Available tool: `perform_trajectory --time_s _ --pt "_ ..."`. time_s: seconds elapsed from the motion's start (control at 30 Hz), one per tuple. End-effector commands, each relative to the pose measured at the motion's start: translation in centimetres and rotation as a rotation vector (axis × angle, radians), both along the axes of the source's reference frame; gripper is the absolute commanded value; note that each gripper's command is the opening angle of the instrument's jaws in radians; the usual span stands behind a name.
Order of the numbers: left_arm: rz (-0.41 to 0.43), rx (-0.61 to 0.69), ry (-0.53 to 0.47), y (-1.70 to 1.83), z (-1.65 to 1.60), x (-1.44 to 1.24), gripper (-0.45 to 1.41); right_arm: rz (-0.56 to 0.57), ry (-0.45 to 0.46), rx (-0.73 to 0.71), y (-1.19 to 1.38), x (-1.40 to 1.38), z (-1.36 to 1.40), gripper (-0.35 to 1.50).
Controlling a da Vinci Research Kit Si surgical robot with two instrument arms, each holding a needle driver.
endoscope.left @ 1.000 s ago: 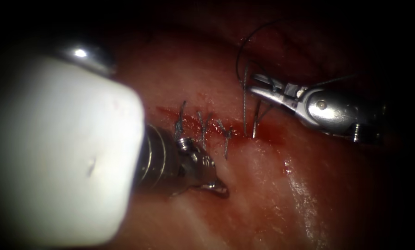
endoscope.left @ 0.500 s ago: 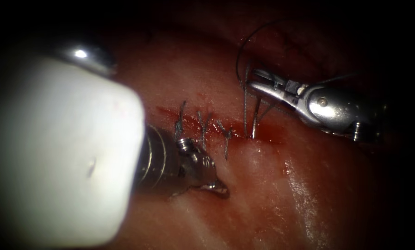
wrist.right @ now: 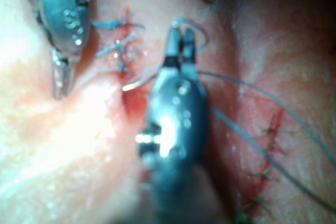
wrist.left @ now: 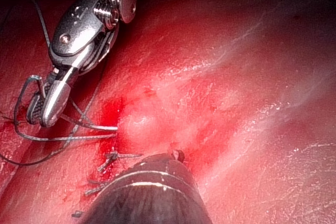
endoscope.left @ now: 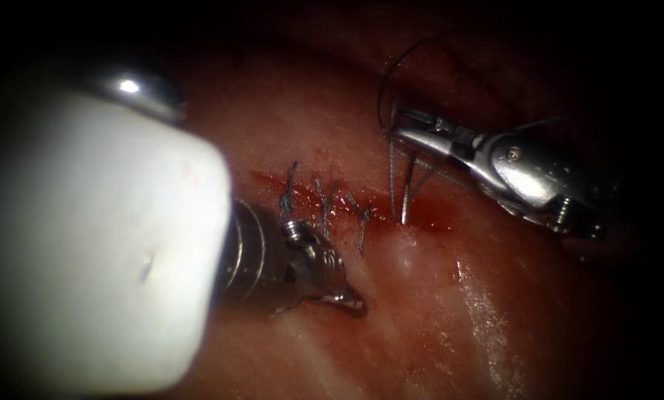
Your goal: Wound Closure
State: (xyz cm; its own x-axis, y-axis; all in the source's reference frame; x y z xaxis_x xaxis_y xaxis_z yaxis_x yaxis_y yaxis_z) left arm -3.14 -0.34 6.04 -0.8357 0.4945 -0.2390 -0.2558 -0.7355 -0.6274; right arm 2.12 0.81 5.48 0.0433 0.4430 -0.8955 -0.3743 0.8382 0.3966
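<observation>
**Right tool looped with thread above the cut**

Right tool [endoscope.left: 409, 127] slightly open by thread [endoscope.left: 392, 174] rising from the cut [endoscope.left: 420, 218] in the tissue [endoscope.left: 435, 311], beside three stitches [endoscope.left: 324, 204]. Left tool [endoscope.left: 350, 300] pressed closed on tissue below the cut. Needle: cannot tell.

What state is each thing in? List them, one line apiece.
cut: three stitches across its left part, red fluid at its right end.
left tool: jaws shut, tip pressed on the tissue.
right tool: over the cut's right end, thread looped about it; hold unclear.
needle: cannot be told from the thread strands.
</observation>
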Motion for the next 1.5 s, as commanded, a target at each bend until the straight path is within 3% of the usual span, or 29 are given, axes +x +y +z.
perform_trajectory --time_s 0.03,0.3,0.7,0.9,1.27,1.37,1.5 --pt "0.002 0.003 -0.001 -0.07 0.06 -0.04 -0.45 -0.015 -0.001 0.045 -0.03 0.1 0.06 -0.35" --pt "0.004 0.003 -0.002 -0.07 0.06 -0.01 -0.45 -0.054 -0.03 0.2 -0.09 0.12 0.13 -0.35" --pt "0.004 0.003 -0.003 -0.06 0.07 0.0 -0.45 -0.137 0.016 0.49 -0.2 0.16 0.15 -0.35" --pt "0.005 0.006 -0.004 -0.06 0.06 0.0 -0.45 -0.169 0.049 0.641 -0.51 0.2 0.14 -0.35" --pt "0.014 -0.02 -0.002 -0.02 0.03 0.02 -0.45 -0.208 0.068 0.675 -1.06 0.25 0.06 -0.35" --pt "0.137 -0.143 -0.131 -0.05 0.0 0.02 -0.45 -0.208 0.065 0.656 -1.07 0.25 0.04 0.73" --pt "0.178 -0.276 -0.279 -0.08 -0.08 0.05 -0.45 -0.225 0.027 0.503 -0.99 0.24 0.08 1.2"
